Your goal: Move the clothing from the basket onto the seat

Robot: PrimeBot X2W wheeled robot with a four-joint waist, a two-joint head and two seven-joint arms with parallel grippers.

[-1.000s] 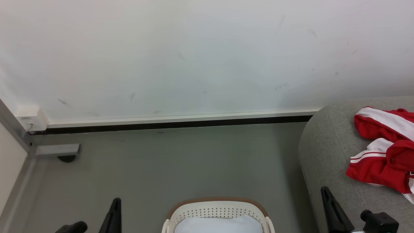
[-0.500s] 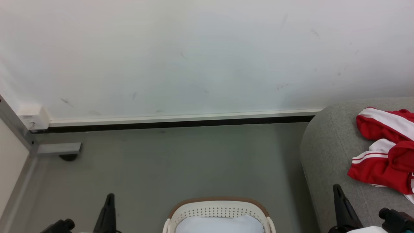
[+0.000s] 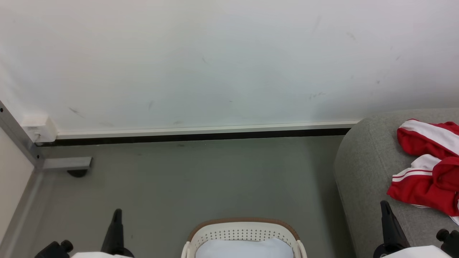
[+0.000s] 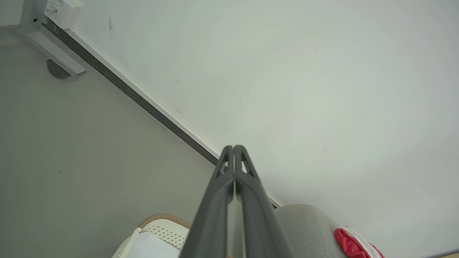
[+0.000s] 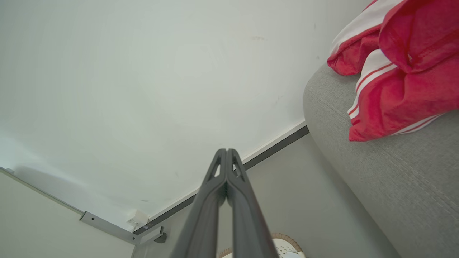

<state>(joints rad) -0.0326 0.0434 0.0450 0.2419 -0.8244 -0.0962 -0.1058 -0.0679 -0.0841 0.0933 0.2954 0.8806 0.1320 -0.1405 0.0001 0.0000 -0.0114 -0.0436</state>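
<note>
Clothing point(image 3: 426, 168) is up on the seat point(image 3: 362, 172), folks: a crumpled red heap with white bands and thin stripes. It lies on the grey cushion's top at the far right of the head view and runs off the frame's edge.

Now the field, biggest first. White wall point(image 3: 215, 64) across the upper half, lightly scuffed, with a white skirting strip point(image 3: 200, 128) and a dark band along its foot. Grey floor point(image 3: 179, 179) spreads below. The seat's rounded end bulges in from the right, in front of that wall.

Bottom centre, the basket point(image 3: 244, 220), with its white perforated wall and brown rim. It stands on the floor just left of the seat, well apart from the clothing. A pale bluish-white surface shows inside it; whether that's its bottom or cloth I cannot tell.

Left gripper point(image 3: 117, 212) rises at lower left, over the floor, left of the basket. Its fingers are pressed together tip to tip with nothing between them, plain in the left wrist view. Right gripper point(image 3: 384, 204) stands at lower right, in front of the seat's edge, near the clothing but not touching. Its fingers are likewise pressed flat together, empty.

Far left, a metal bracket point(image 3: 64, 163) lies at floor level, with a small white box point(image 3: 37, 127) on the wall.
</note>
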